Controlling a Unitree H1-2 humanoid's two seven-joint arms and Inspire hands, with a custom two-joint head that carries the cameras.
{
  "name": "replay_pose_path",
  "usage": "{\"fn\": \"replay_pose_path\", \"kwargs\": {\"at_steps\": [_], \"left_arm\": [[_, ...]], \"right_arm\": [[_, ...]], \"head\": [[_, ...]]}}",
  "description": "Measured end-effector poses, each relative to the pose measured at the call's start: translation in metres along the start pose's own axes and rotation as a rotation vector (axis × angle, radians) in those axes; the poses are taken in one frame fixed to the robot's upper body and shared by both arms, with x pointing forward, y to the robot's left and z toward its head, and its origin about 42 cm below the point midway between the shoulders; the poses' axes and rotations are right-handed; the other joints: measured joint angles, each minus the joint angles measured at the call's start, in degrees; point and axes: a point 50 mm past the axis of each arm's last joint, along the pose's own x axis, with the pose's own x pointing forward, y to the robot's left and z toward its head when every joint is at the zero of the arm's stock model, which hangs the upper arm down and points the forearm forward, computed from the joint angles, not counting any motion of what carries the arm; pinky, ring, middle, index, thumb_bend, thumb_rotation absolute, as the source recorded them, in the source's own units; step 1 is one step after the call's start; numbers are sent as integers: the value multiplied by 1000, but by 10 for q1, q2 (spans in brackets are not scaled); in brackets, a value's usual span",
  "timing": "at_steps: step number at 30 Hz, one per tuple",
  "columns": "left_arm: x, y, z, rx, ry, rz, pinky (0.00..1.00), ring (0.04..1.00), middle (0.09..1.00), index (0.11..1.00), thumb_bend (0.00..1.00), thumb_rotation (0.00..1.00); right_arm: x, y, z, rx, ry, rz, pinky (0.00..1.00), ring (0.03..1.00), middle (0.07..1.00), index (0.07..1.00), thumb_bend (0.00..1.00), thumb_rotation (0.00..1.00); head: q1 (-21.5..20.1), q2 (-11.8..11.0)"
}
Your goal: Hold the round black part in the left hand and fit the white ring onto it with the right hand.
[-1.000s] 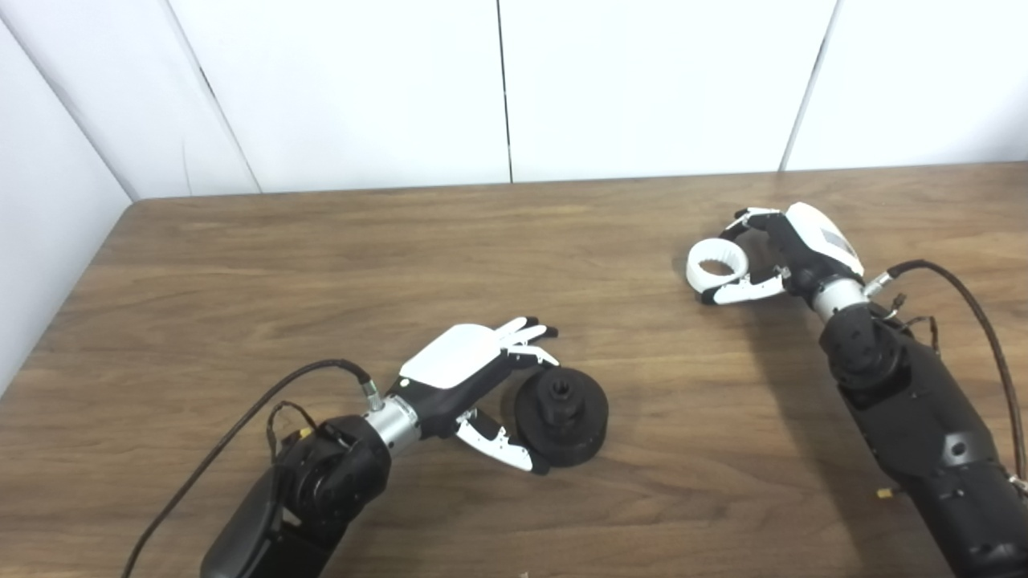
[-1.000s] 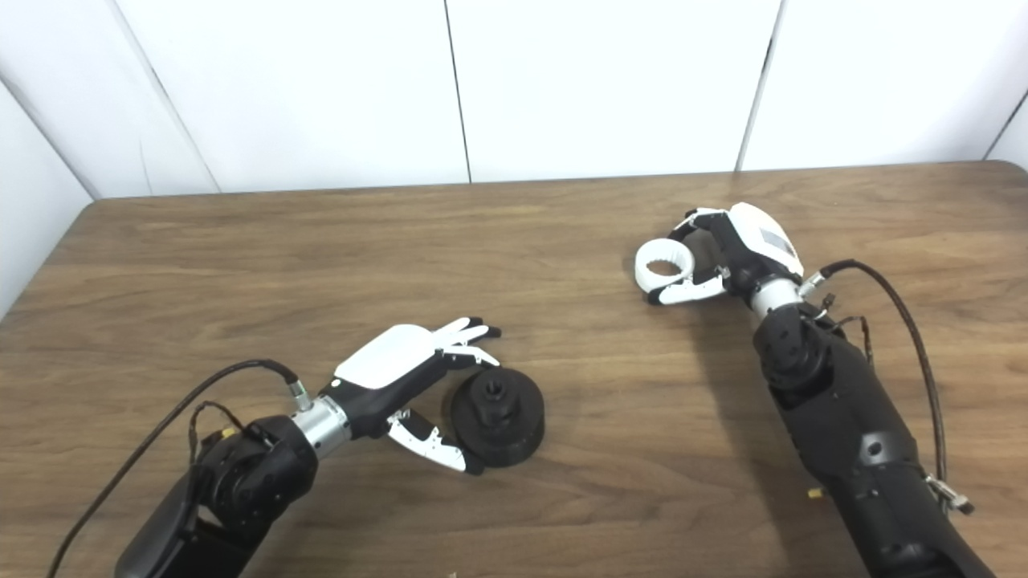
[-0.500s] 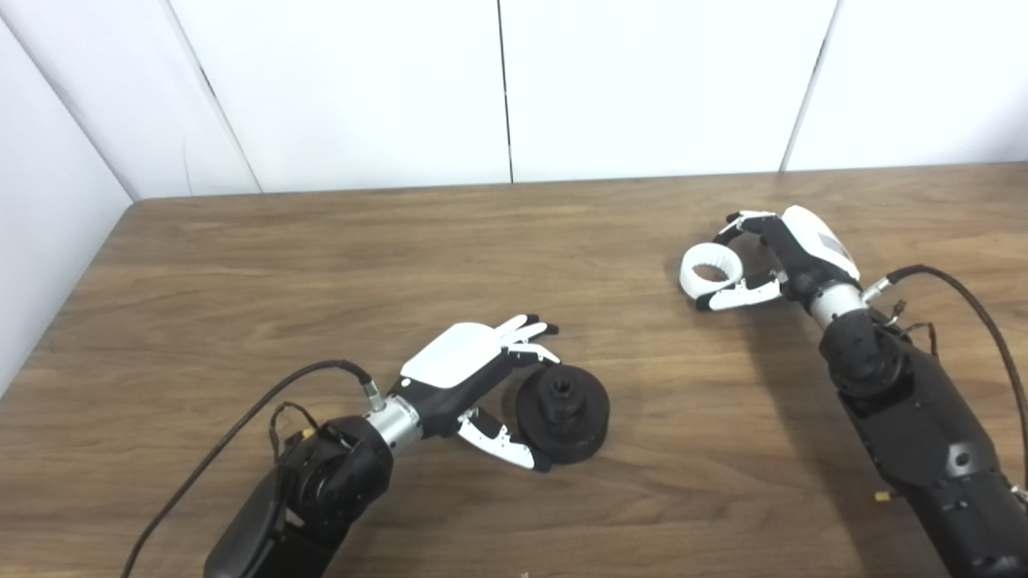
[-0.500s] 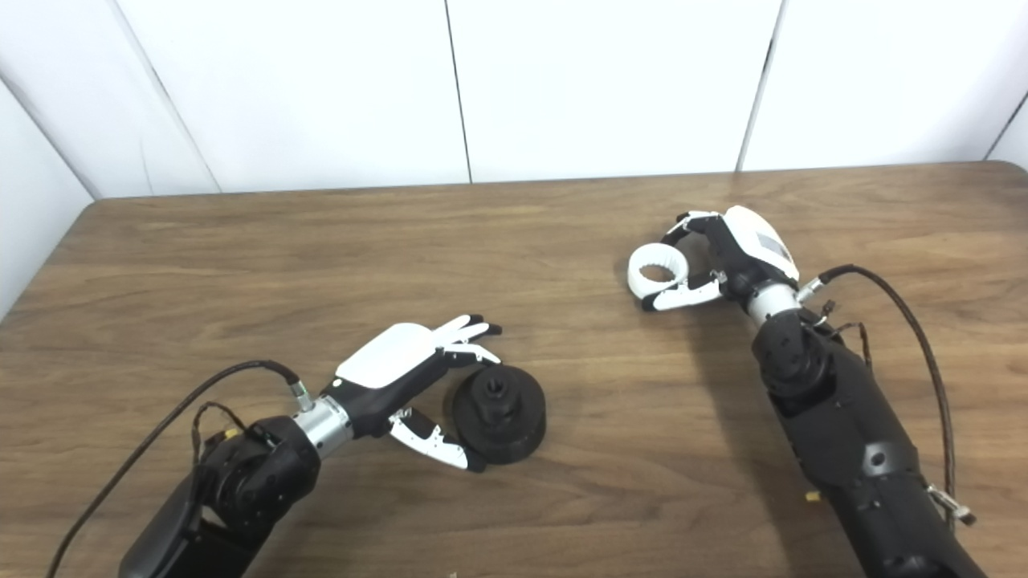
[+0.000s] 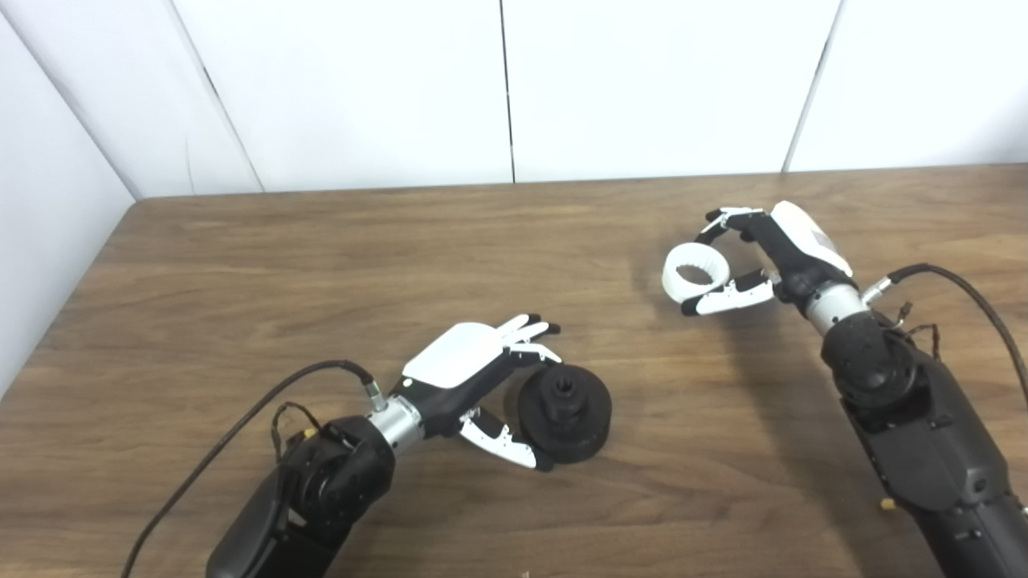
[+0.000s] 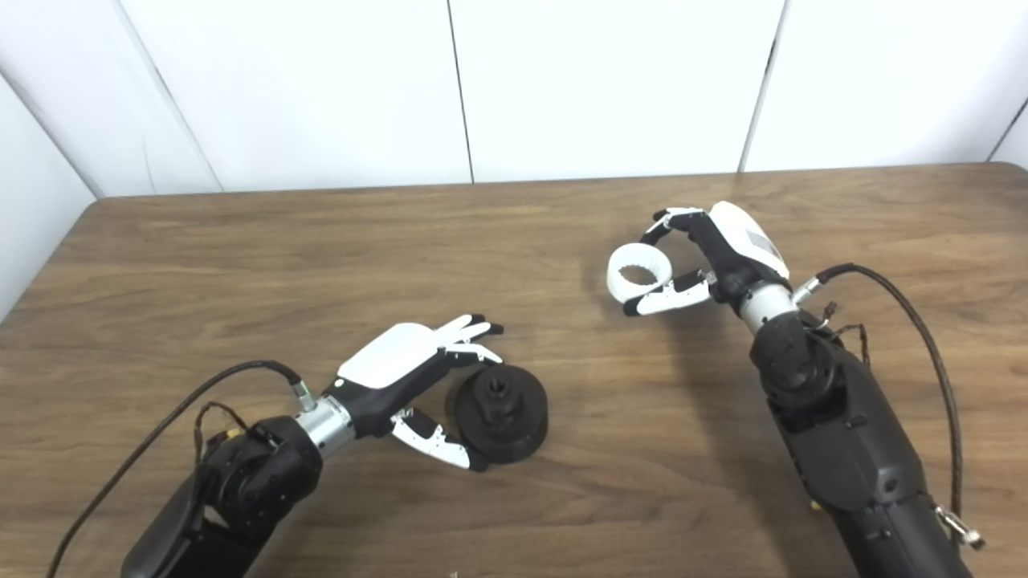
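While the left hand has stayed put, fingers and thumb curled against the near-left rim of the black part, the right hand has carried the ring leftward over the last second, from above the table's right side toward its middle. The ring is pinched between the right hand's thumb below and fingers above, its bore facing up and a little toward the cameras, and its shadow on the wood suggests it rides clear of the surface. The black part sits flat on the table with its raised hub pointing up; it has not shifted, and whether the left hand truly clamps it or only rests against it I cannot tell, though contact at the rim looks firm. So the carry has begun but the two pieces remain well apart. What is left, I judge, is the rest of the travel down-left, then levelling the ring over the hub before lowering it.
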Motion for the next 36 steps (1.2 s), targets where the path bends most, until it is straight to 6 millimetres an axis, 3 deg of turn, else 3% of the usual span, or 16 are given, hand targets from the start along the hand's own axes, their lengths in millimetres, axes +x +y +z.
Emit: {"fn": "replay_pose_path", "kwargs": {"at_steps": [2,4,17,36], "left_arm": [[0,0,0,1,0,0,875,1000,967,709,803,425],[0,0,0,1,0,1,875,1000,965,708,804,419],[0,0,0,2,3,-1,879,1000,965,706,810,403],[1,-1,0,-4,15,-3,897,1000,964,705,801,404]], "right_arm": [[-6,0,5,4,-12,8,854,925,839,498,557,160],[-11,-2,12,10,-23,12,857,920,837,492,531,153],[-44,-5,53,37,-121,46,839,910,838,490,525,151],[-73,-7,98,51,-239,120,837,920,847,490,525,152]], "head": [[0,1],[-1,1],[0,4],[3,11]]}}
